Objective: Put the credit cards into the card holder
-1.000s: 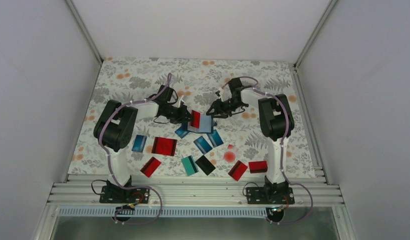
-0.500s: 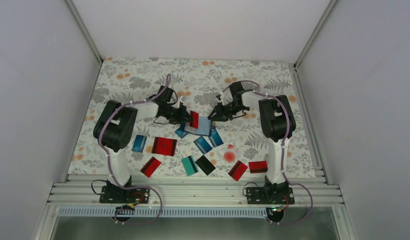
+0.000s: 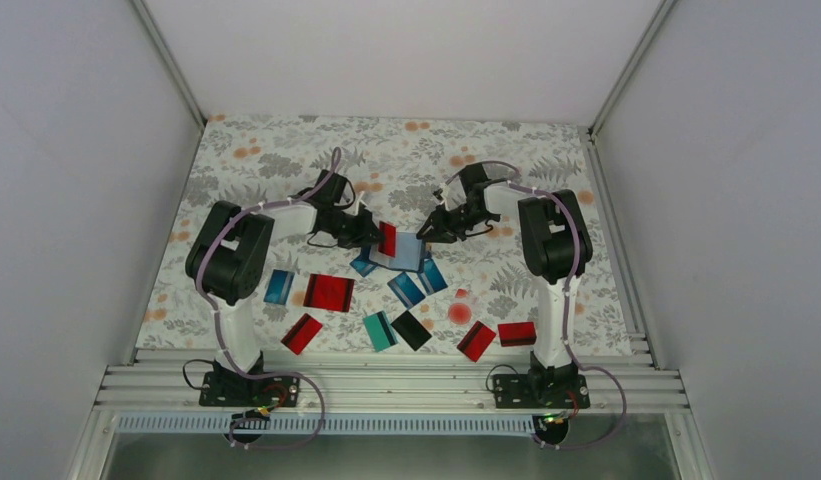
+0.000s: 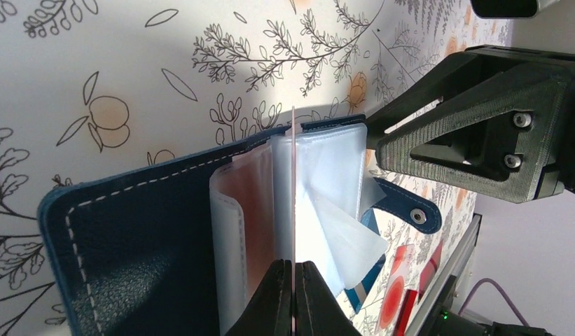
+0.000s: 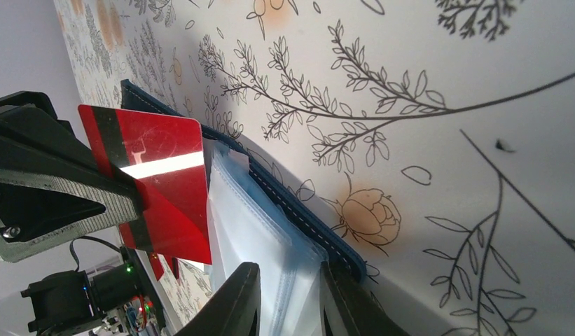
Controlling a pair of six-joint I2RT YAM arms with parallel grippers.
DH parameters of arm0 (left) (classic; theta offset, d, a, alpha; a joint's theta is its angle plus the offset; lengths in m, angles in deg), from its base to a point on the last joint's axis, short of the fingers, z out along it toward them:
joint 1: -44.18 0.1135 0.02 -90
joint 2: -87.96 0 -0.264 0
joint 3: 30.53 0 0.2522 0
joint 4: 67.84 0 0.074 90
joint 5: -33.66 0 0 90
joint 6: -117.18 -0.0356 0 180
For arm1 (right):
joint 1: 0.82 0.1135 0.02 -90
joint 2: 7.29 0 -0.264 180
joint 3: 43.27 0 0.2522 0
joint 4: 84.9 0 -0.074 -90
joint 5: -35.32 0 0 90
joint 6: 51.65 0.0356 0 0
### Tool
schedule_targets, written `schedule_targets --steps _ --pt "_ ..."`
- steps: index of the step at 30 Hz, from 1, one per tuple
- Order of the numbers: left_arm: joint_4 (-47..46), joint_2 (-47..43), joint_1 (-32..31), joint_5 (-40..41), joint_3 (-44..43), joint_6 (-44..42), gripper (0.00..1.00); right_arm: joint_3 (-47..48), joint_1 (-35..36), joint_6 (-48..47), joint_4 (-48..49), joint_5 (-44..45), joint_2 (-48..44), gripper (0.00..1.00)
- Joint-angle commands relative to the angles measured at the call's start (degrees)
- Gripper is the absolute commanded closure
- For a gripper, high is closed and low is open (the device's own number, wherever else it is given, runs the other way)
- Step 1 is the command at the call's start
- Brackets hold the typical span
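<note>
The navy card holder (image 3: 406, 251) lies open mid-table, its clear pockets fanned up (image 4: 319, 161). My left gripper (image 3: 371, 232) is shut on a red credit card (image 3: 388, 238) with a dark stripe. It holds the card upright over the pockets, edge-on in the left wrist view (image 4: 293, 210) and face-on in the right wrist view (image 5: 162, 189). My right gripper (image 3: 433, 228) is at the holder's right edge. Its jaws (image 5: 288, 297) are closing on the stack of clear pockets and the navy cover (image 5: 298, 210). Several loose cards lie nearer: red (image 3: 329, 292), blue (image 3: 279, 287), teal (image 3: 380, 330), black (image 3: 411, 329).
A small clear piece with a red dot (image 3: 459, 308) lies right of the blue cards. More red cards (image 3: 476, 340) (image 3: 516, 333) lie near the front rail. White walls close in the floral table (image 3: 286, 160) on three sides.
My right gripper moved slightly toward the front and closed in on the holder's right edge. The left gripper shifted the red card slightly left over the pockets. The loose cards have not moved.
</note>
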Motion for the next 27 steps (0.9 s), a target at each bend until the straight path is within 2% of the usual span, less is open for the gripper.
schedule_targets --steps 1,5,16,27 --pt "5.34 1.42 0.29 -1.97 -2.74 1.44 0.98 -1.60 0.09 -0.33 -0.38 2.08 0.96 0.76" --pt "9.31 1.18 0.25 -3.02 -3.97 1.05 0.98 -1.82 0.21 0.12 -0.03 1.91 0.94 0.77" --pt "12.98 3.05 0.22 -6.07 -4.89 -0.24 0.98 -1.57 0.17 1.14 0.92 1.42 1.23 0.78" --pt "10.59 5.81 0.04 -7.98 -5.56 -0.06 0.98 -1.32 0.40 1.29 1.10 0.90 1.32 0.78"
